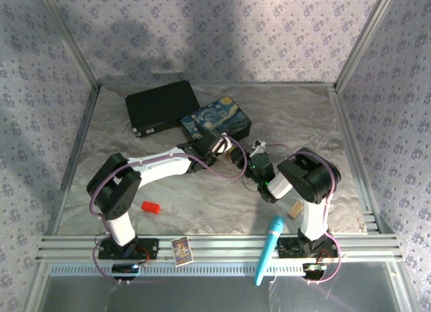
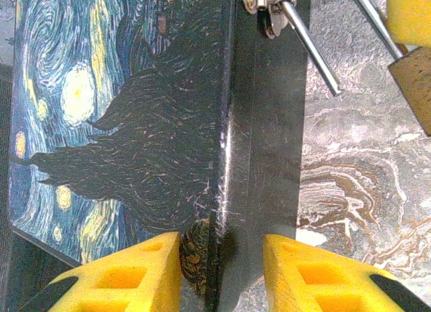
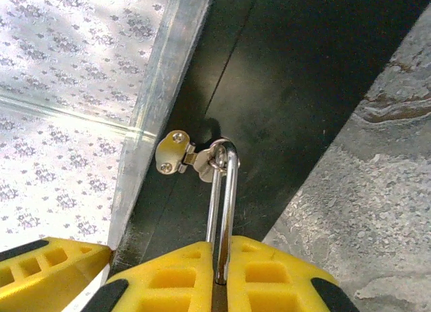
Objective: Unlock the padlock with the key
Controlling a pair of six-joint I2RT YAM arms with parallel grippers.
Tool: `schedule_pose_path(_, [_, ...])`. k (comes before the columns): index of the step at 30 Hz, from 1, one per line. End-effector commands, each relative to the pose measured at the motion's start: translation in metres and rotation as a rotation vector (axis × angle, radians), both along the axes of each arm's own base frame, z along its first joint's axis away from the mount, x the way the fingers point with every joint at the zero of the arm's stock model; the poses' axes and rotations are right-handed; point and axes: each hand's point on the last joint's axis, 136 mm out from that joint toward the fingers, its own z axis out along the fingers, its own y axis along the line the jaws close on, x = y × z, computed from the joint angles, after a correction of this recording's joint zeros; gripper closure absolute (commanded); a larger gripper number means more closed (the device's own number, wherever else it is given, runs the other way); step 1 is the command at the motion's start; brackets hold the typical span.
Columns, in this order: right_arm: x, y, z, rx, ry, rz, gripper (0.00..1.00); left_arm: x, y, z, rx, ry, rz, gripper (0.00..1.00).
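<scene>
Brass padlock [image 2: 414,83] hangs by its shackle [image 3: 229,184] from the hasp [image 3: 176,153] of the painted tin [image 1: 215,120], upper right in the left wrist view, clamped in the closed right tool [image 3: 219,258]. The left tool [image 2: 221,243] grips the tin's edge. Steadying, I judge; the shackle is already open. Bare bench [image 1: 316,116] lies rightward.

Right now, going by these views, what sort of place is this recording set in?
Probably a staged robot test cell, not a real room: flowered wallpaper panels set in a metal frame box in a marble-look tabletop, with robot arms bolted at its near edge.
</scene>
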Motion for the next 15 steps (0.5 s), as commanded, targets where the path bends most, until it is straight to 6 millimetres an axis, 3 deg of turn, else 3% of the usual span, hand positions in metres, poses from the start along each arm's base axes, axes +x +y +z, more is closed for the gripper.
schedule_pose_path(1, [0.026,-0.045,0.009,0.019,-0.052,-0.241,1.0,-0.09,0.073,-0.098,0.304,0.459,-0.01,0.65])
schedule_pose_path(4, [0.024,-0.04,0.001,0.04,-0.024,-0.258,1.0,-0.09,0.072,-0.098,0.303,0.46,-0.012,0.65])
schedule_pose_path(9, [0.024,-0.009,0.004,0.08,-0.029,-0.239,1.0,-0.089,0.066,-0.096,0.299,0.456,-0.035,0.65])
schedule_pose_path(15, [0.026,-0.001,0.005,0.098,-0.032,-0.247,1.0,-0.09,0.064,-0.094,0.291,0.452,-0.047,0.65])
